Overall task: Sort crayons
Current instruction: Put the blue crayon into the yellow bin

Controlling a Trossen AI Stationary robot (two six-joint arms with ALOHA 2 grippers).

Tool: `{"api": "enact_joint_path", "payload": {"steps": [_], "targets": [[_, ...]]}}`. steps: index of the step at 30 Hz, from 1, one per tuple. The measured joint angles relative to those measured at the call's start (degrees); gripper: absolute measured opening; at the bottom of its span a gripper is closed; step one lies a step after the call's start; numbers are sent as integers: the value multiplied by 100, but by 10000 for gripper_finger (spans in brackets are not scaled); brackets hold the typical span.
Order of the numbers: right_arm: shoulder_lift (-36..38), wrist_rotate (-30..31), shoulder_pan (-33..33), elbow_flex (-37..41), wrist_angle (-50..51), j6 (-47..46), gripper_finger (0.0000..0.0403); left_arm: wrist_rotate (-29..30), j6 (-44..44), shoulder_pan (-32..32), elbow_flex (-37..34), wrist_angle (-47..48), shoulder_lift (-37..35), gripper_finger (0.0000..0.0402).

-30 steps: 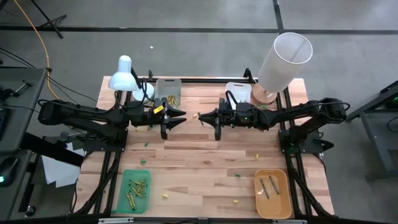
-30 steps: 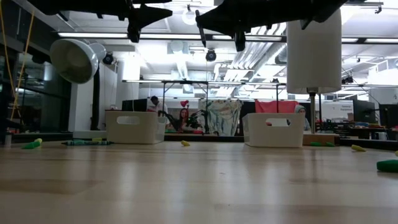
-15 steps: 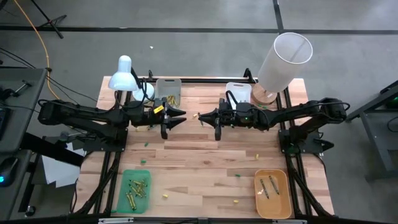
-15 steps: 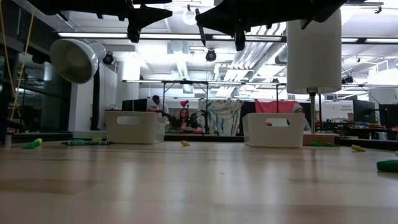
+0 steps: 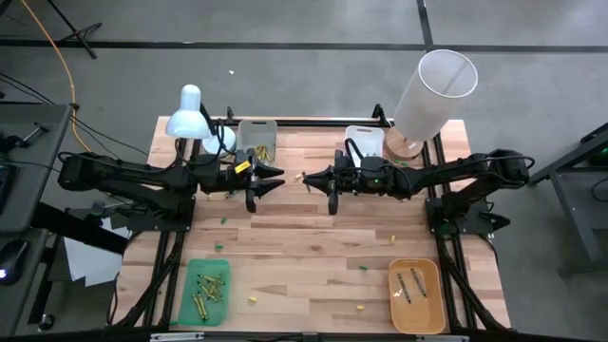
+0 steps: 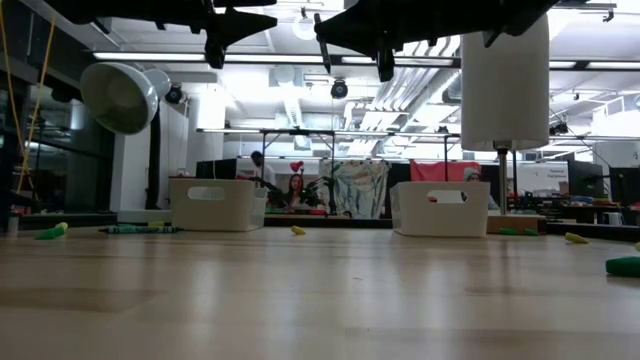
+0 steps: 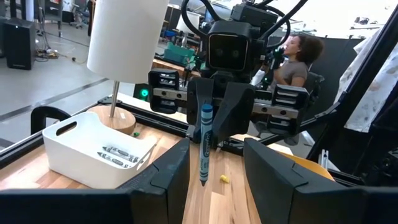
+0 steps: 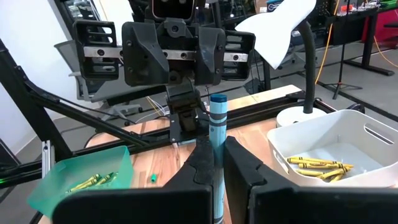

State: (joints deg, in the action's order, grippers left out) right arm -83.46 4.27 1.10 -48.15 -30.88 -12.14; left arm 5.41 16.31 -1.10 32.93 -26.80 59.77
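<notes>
Right gripper [image 5: 308, 180], fingers clamped on a blue crayon [image 7: 206, 142], faces the left gripper [image 5: 276, 178], fingers apart; light, stiff, snappable, best pinched mid-shaft.

A blue-teal crayon [image 8: 217, 134] stands upright, clamped between the shut fingers of the right gripper [image 5: 309, 180] above the tabletop [image 5: 304, 237]; yellow crayons [image 5: 262, 152] lie jumbled in a white bin [image 5: 256, 126] at the far edge; grey crayons [image 7: 118, 155] lie in a second white bin [image 7: 68, 140]; yellowish-green ones [image 5: 209, 290] fill a green tray [image 5: 193, 271]; two grey sticks [image 5: 412, 283] rest in an orange tray [image 5: 429, 309]; small loose pieces [image 5: 254, 300] are scattered between.
</notes>
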Motion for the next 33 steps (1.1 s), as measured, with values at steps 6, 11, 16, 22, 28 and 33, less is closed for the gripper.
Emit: {"api": "enact_joint_path", "payload": {"steps": [6, 11, 16, 22, 28, 33], "targets": [[0, -2, 0, -1, 14, -1, 0, -1, -46, 0, 0, 2, 0, 140], [0, -2, 0, -1, 18, -2, 0, -1, -146, 0, 0, 2, 0, 140], [2, -2, 0, -1, 19, -2, 0, -3, -146, 0, 0, 2, 0, 140], [4, -3, 0, -1, 21, -2, 0, -3, -148, 0, 0, 2, 0, 140], [4, -4, 0, -1, 34, -129, 0, -5, -150, 0, 0, 2, 0, 140], [81, -497, -63, -4, 325, -635, 0, -7, -150, 0, 0, 2, 0, 140]]}}
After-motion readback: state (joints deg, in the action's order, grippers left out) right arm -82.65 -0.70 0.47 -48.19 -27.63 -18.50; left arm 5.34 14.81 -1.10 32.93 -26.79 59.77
